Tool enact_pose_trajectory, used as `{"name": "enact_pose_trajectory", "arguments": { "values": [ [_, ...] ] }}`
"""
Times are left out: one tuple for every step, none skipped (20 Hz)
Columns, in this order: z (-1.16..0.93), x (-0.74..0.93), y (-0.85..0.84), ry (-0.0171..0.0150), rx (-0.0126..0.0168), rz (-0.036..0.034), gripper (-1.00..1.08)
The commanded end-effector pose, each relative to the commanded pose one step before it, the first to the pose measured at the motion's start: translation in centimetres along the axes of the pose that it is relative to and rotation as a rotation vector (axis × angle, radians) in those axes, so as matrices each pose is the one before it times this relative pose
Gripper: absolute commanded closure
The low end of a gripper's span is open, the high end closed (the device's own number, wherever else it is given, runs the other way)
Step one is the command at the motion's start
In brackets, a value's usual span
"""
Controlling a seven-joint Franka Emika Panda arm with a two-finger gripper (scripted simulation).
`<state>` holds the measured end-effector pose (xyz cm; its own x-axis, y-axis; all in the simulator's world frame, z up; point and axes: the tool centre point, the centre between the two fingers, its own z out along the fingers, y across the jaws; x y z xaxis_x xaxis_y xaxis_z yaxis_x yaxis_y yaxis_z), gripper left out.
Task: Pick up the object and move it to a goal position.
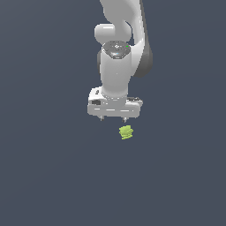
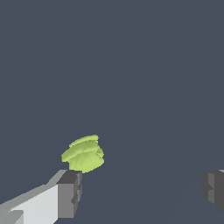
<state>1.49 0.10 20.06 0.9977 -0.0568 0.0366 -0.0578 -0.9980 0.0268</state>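
The object [image 1: 126,132] is a tiny lime-green lumpy piece with ridged sides, lying on the dark grey floor. My white gripper [image 1: 113,118] hangs just above and behind it, a little toward the exterior view's left. Its two short fingertips stand wide apart with nothing between them. In the wrist view the object [image 2: 83,154] lies just beyond one grey fingertip [image 2: 70,192], outside the gap, while the other fingertip [image 2: 213,188] shows at the frame's edge. The gripper [image 2: 142,192] is open.
The floor [image 1: 53,176] is a plain dark grey surface all around. The white arm [image 1: 117,66] rises above the gripper. No goal marker shows in either view.
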Motion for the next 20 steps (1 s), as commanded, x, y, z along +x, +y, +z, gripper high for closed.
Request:
{"name": "enact_pose_trajectory", "arguments": {
  "values": [
    [0.348,-0.089,-0.285,-0.00158,0.00208,0.03793,-0.92],
    [0.16,-0.045,-0.124,-0.00071,0.00092,0.01797,-0.92],
    [0.17,-0.051,-0.132,-0.00076,0.00095,0.0191,-0.92],
    [0.181,-0.058,-0.139,-0.00082,0.00098,0.02033,-0.92],
    [0.192,-0.065,-0.144,-0.00089,0.00099,0.0216,-0.92],
    [0.203,-0.072,-0.15,-0.00096,0.001,0.02288,-0.92],
    [0.214,-0.081,-0.155,-0.00103,0.001,0.02415,-0.92],
    [0.222,-0.088,-0.157,-0.00108,0.00098,0.02506,-0.92],
    [0.222,-0.093,-0.154,-0.0011,0.00092,0.02513,-0.92],
    [0.222,-0.098,-0.15,-0.00111,0.00086,0.02514,-0.92],
    [0.222,-0.102,-0.145,-0.00111,0.0008,0.02516,-0.92],
    [0.221,-0.106,-0.142,-0.00112,0.00074,0.02517,-0.92],
    [0.221,-0.11,-0.136,-0.00112,0.00068,0.0252,-0.92],
    [0.221,-0.114,-0.133,-0.00112,0.00062,0.0252,-0.92],
    [0.22,-0.118,-0.128,-0.00112,0.00056,0.02521,-0.92],
    [0.22,-0.121,-0.123,-0.00111,0.0005,0.02523,-0.92],
    [0.22,-0.125,-0.118,-0.00111,0.00044,0.02524,-0.92],
    [0.219,-0.128,-0.113,-0.0011,0.00039,0.02526,-0.92],
    [0.219,-0.131,-0.109,-0.00108,0.00033,0.02526,-0.92],
    [0.218,-0.134,-0.103,-0.00107,0.00027,0.02528,-0.92]
  ]
}}
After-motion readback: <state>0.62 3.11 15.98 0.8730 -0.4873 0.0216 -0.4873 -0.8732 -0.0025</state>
